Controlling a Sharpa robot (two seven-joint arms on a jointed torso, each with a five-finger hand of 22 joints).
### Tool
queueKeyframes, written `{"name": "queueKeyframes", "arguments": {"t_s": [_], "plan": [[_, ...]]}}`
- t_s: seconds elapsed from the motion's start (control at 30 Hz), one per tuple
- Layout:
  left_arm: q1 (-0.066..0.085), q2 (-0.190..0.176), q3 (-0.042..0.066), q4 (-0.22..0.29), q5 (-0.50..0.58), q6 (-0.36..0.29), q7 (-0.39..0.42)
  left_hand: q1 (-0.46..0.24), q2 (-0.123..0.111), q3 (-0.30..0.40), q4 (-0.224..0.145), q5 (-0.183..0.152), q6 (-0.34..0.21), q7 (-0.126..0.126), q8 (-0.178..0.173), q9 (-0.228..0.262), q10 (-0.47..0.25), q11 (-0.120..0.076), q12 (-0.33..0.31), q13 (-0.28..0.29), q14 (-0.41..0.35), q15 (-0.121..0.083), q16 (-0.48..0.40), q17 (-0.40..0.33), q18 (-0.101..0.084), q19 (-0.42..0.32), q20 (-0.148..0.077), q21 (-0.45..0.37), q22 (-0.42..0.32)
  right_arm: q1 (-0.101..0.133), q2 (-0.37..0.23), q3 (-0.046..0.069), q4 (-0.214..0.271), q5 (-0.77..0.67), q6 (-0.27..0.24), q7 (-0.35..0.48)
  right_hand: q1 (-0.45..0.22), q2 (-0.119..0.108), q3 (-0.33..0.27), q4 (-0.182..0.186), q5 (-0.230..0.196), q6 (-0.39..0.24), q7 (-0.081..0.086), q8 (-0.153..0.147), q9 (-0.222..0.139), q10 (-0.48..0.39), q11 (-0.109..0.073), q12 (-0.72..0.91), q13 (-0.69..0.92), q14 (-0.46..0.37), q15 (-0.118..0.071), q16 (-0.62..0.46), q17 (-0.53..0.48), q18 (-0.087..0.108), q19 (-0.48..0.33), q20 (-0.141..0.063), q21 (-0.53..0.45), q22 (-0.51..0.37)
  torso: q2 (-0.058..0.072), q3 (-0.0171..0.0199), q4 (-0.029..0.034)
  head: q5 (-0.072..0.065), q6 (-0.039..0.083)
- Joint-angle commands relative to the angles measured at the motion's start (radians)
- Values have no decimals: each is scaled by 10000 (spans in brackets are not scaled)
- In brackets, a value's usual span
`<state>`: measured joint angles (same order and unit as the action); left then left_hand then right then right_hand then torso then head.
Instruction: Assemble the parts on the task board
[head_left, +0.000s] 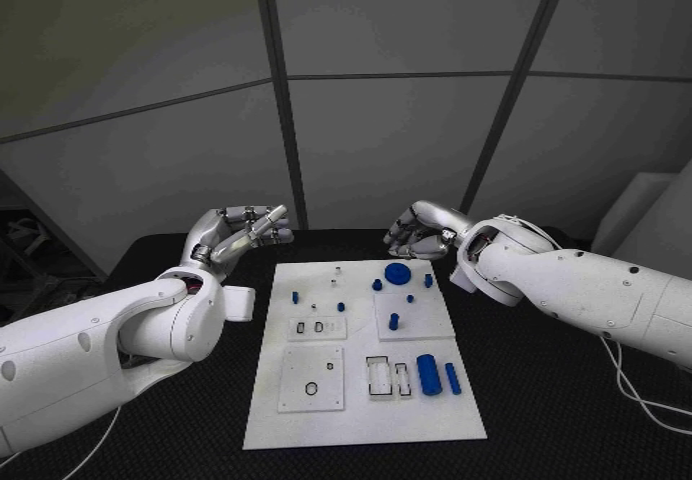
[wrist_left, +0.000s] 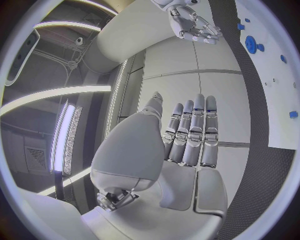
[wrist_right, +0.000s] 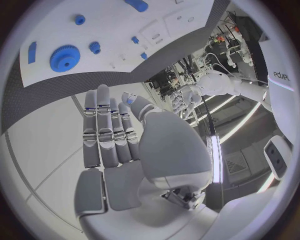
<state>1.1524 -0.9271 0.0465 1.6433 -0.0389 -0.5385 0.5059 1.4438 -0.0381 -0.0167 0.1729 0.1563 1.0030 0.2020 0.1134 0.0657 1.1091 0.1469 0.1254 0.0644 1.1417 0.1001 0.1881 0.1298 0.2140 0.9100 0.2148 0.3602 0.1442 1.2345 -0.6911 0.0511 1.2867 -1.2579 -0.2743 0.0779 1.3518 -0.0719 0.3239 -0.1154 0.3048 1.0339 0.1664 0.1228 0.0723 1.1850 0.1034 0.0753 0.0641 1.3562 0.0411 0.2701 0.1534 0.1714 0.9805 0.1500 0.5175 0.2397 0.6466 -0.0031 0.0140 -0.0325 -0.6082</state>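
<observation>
Head view: left hand (head_left: 238, 232), right hand (head_left: 423, 232) empty above task board (head_left: 361, 415).

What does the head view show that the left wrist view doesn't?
Head view alone: the whole board, with two blue cylinders lying at its near end and a peg standing mid-board. Left wrist view alone: the left hand's palm side, fingers straight, side by side and holding nothing. Both: the blue gear at the board's far end and the right hand, fingers curled, hanging beyond that end.

Dim head view with dark corners; wrist views bend edges, strip-lights glare
</observation>
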Motion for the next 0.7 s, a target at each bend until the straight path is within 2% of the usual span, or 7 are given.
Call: {"name": "queueKeyframes", "arguments": {"t_s": [0.03, 0.13, 0.17, 0.2, 0.37, 0.47, 0.7], "plan": [[14, -61, 8, 243, -243, 324, -57, 21, -7, -44, -60, -32, 58, 24, -121, -7, 46, 29, -160, 2, -160, 75, -264, -32, -323, 19, 32, -72, -81, 64, 89, 5, 82, -2319, 901, -1294, -101, -238, -226, 82, -111, 211, -80, -301, -18, -47, -144, -130, -4, 1565, -367, 1909, 1322, 84, 994, -582, 2027, 1159, 335, -40, 95, -51, 65], [12, -94, 8, 403, -198, 329, -44, 12, -5, -51, -60, -32, 59, 29, -133, -6, 45, 33, -175, 2, -171, 81, -287, -35, -321, 15, 39, -80, -89, 90, 179, 6, 114, -2822, 1179, -1592, -161, -385, -149, 147, -112, 214, -118, -445, -7, -161, -77, -108, 10, 1522, -386, 4120, 2873, 78, 1042, -574, 2893, 1709, 484, -61, 145, -67, 73], [11, -99, 8, 442, -189, 331, -38, 5, -4, -55, -59, -33, 59, 31, -138, -6, 43, 35, -181, 2, -171, 82, -293, -35, -320, 16, 41, -83, -91, 95, 214, 6, 118, -2957, 1262, -1663, -179, -319, -53, 216, -100, 214, -144, -491, -3, -246, -51, -120, 5, 1561, -369, 5259, 4034, 84, 1028, -553, 3200, 1909, 528, -75, 160, -84, 77], [10, -106, 8, 476, -182, 333, -32, 3, -4, -56, -58, -33, 58, 32, -140, -6, 43, 36, -183, 2, -171, 83, -296, -35, -320, 16, 41, -84, -92, 98, 247, 6, 122, -3073, 1336, -1720, -212, -390, -56, 230, -118, 219, -108, -506, 1, -289, -73, -130, 4, 1623, -346, 6180, 5085, 81, 1056, -547, 3412, 2089, 576, -82, 172, -107, 81], [2, -129, 9, 542, -157, 345, -27, -19, 5, -72, -58, -32, 51, 39, -172, -7, 31, 44, -221, 2, -187, 95, -341, -39, -318, 9, 55, -102, -108, 108, 371, 6, 169, -3491, 1615, -1897, -241, -536, 55, 359, -151, 102, -55, -573, 3, -682, 14, -104, 28, 1570, -231, 9177, 8344, -246, 1761, -423, 5711, 4890, 728, -97, 187, -186, 79], [1, -155, 9, 564, -142, 346, -24, -21, 7, -74, -59, -32, 51, 40, -178, -7, 29, 46, -228, 2, -191, 97, -350, -40, -318, 7, 57, -107, -112, 109, 413, 5, 201, -3653, 1667, -1946, -209, -569, 4, 373, -157, 17, -47, -577, -4, -896, 40, -113, 21, 1499, -191, 9491, 8663, -279, 1741, -376, 6009, 5229, 786, -98, 171, -201, 83], [-1, -184, 9, 603, -130, 377, -37, -26, 11, -78, -63, -31, 48, 44, -191, -8, 24, 51, -244, 2, -199, 102, -371, -42, -317, 1, 63, -116, -119, 110, 465, 5, 204, -3855, 1676, -2004, -158, -563, -52, 379, -144, -97, -59, -582, -13, -1016, 37, -78, 19, 1510, -176, 9929, 9189, -334, 1847, -351, 6366, 5683, 866, -106, 196, -221, 77]]}}
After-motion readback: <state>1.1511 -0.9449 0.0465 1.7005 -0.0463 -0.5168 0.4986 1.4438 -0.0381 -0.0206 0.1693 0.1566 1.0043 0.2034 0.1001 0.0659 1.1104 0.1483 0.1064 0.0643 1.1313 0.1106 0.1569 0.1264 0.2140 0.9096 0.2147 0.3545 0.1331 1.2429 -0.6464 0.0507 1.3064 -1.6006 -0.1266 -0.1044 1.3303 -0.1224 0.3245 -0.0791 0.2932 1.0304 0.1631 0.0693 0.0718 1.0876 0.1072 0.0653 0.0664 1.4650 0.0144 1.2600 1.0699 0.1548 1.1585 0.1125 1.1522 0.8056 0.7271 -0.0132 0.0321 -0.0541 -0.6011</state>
